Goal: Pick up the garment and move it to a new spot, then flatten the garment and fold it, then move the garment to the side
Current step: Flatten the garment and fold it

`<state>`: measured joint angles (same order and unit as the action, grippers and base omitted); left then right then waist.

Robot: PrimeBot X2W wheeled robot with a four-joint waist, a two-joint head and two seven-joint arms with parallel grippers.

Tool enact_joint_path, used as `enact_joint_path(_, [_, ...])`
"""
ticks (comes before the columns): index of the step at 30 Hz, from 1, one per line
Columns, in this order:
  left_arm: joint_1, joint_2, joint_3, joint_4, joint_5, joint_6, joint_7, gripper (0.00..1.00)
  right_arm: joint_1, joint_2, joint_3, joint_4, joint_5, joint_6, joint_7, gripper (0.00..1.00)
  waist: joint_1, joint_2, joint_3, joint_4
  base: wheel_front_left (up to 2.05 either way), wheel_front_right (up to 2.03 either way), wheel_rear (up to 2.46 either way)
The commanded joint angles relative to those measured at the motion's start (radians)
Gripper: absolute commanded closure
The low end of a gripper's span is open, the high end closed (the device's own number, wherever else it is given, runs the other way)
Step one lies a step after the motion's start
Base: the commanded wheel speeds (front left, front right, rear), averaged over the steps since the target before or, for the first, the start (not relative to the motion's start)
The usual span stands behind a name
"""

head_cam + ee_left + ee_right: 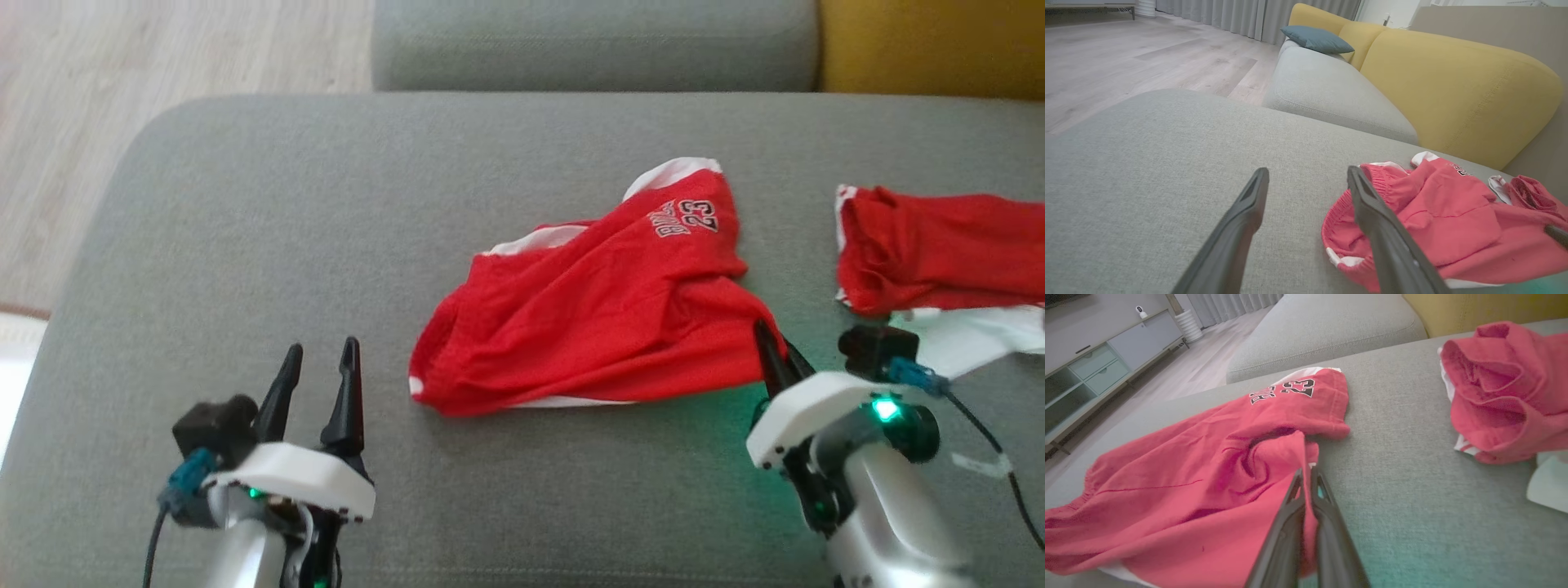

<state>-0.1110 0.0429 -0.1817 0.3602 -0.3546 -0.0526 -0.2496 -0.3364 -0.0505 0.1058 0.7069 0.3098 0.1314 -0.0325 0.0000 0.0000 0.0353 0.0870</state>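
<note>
Two grippers flank the garment [596, 310] at the centre of the cushion [326, 204], long axis left to right: the right gripper [775, 339] pinches its near right corner; the left gripper [322, 349], spread, stands off its left end.

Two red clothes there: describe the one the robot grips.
Look at the big grey cushion. Near its middle lie red shorts, their right corner pinched by the right gripper. Unlike the other red garment farther right, they show "23".
</note>
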Motion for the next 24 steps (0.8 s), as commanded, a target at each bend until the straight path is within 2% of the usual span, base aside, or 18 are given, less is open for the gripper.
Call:
enact_joint_path(1, [-0.026,0.007,0.031,-0.035,-0.009,0.003,-0.012,0.00,-0.006,-0.003,0.007,-0.077,-0.012,-0.001,0.016,1.00,0.0000,0.0000,-0.017,-0.016,0.00,0.00,0.00])
enact_joint_path(8, [-0.023,0.007,0.002,-0.050,-0.025,0.007,-0.012,0.00,0.088,-0.001,-0.084,-0.385,-0.074,-0.001,0.192,1.00,0.0000,0.0000,-0.005,0.000,0.00,0.00,0.00])
enact_joint_path(13, [-0.041,0.007,-0.013,-0.050,-0.032,0.004,-0.012,0.00,0.070,0.000,-0.104,-0.496,-0.098,-0.001,0.292,1.00,0.0000,0.0000,0.027,0.036,0.00,0.00,0.00])
enact_joint_path(18, [-0.067,0.007,-0.031,-0.042,-0.038,-0.001,-0.012,0.00,-0.017,0.000,-0.135,-0.463,-0.159,-0.001,0.406,1.00,0.0000,0.0000,0.065,0.086,0.00,0.00,0.00])
enact_joint_path(24, [-0.094,0.007,-0.060,-0.030,-0.048,-0.005,-0.012,0.00,-0.158,0.000,-0.193,-0.267,-0.241,-0.001,0.467,1.00,0.0000,0.0000,0.090,0.145,0.00,0.00,0.00])
